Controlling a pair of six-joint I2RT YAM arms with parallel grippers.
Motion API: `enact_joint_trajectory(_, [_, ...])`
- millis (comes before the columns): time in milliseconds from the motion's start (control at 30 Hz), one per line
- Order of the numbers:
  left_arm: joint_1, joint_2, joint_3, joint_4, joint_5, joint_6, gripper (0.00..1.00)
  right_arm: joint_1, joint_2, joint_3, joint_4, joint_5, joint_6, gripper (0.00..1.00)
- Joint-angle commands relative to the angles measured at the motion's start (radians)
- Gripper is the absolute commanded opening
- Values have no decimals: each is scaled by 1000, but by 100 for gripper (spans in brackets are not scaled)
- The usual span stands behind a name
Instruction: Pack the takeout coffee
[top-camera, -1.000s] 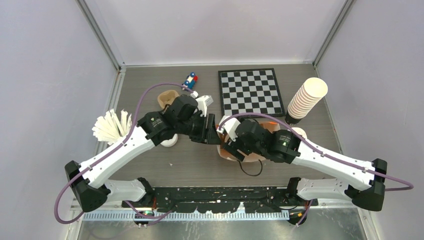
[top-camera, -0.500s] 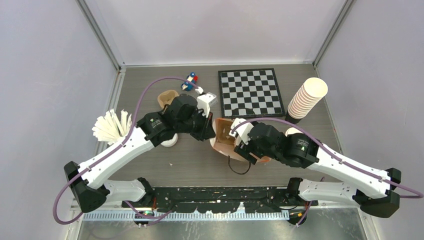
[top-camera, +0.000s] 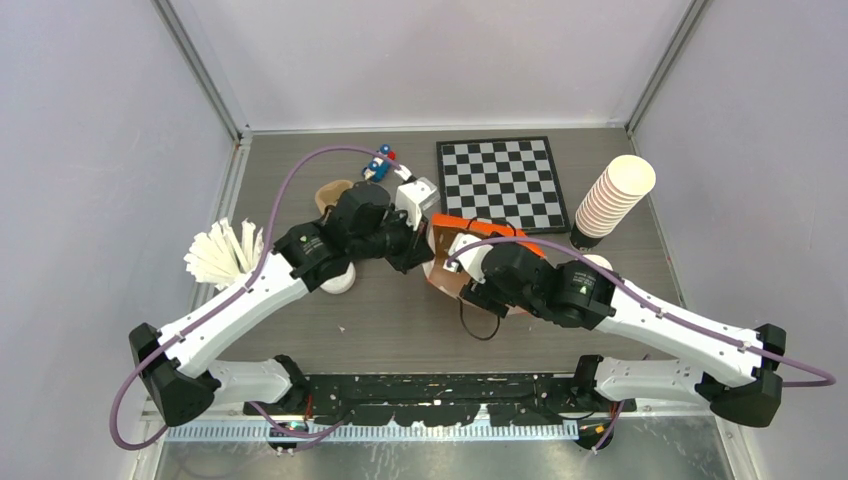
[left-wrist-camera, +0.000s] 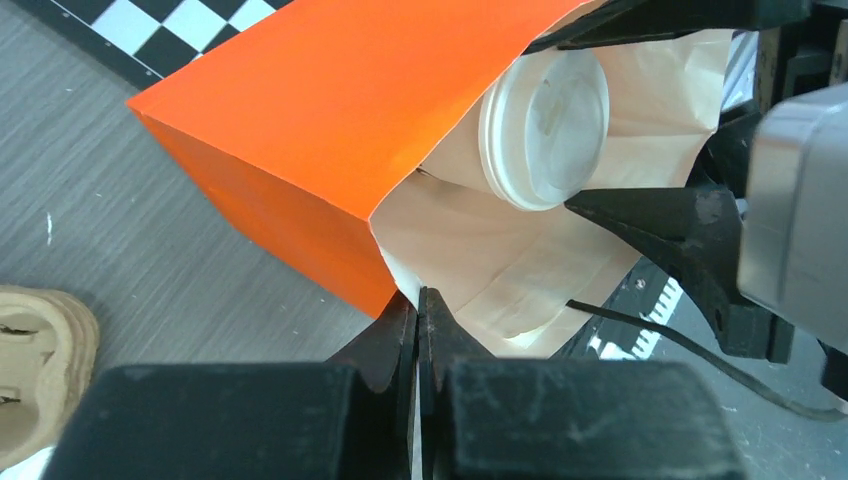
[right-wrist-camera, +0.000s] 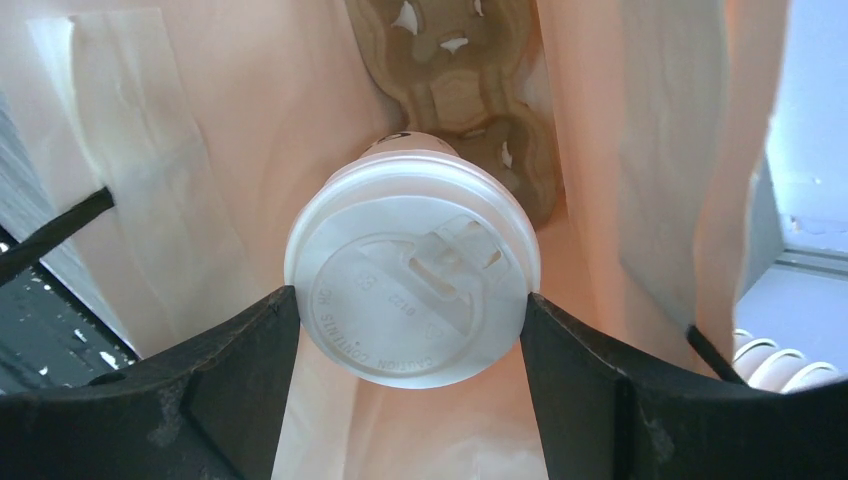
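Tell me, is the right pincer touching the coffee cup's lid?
Touching. In the right wrist view, the right pincer's fingers press both sides of the takeout coffee's lid, with no gap, inside the orange bag.

Pale lilac walls (top-camera: 90, 120) with metal corner posts (top-camera: 200, 70) enclose a grey wood-grain table (top-camera: 400, 320) under even light

Grey wood-grain table (top-camera: 400, 320): checkerboard (top-camera: 497, 184), cup stack (top-camera: 612, 200), small toy (top-camera: 380, 163), cardboard carrier (top-camera: 331, 192), fanned white bundle (top-camera: 220, 254).

White-lidded takeout coffee (right-wrist-camera: 412, 300) sits inside orange bag (left-wrist-camera: 280, 110), lid toward opening.
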Motion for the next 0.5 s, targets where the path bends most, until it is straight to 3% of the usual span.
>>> enact_joint_trajectory(0, [22, -8, -28, 93, 23, 35, 0, -7, 3, 44, 53, 45, -47, 57])
enact_joint_trajectory(100, [38, -37, -70, 104, 12, 31, 3, -6, 1, 24, 59, -9, -9, 57])
enact_joint_trajectory(267, [78, -57, -74, 55, 32, -19, 25, -6, 10, -2, 88, -40, 18, 57])
enact_joint_trajectory(333, [78, -67, -66, 11, 41, -47, 38, -7, 16, -3, 96, -43, 8, 57])
enact_joint_trajectory(467, [78, -112, -100, -29, 61, -142, 51, -7, 31, -9, 111, -44, -13, 57])
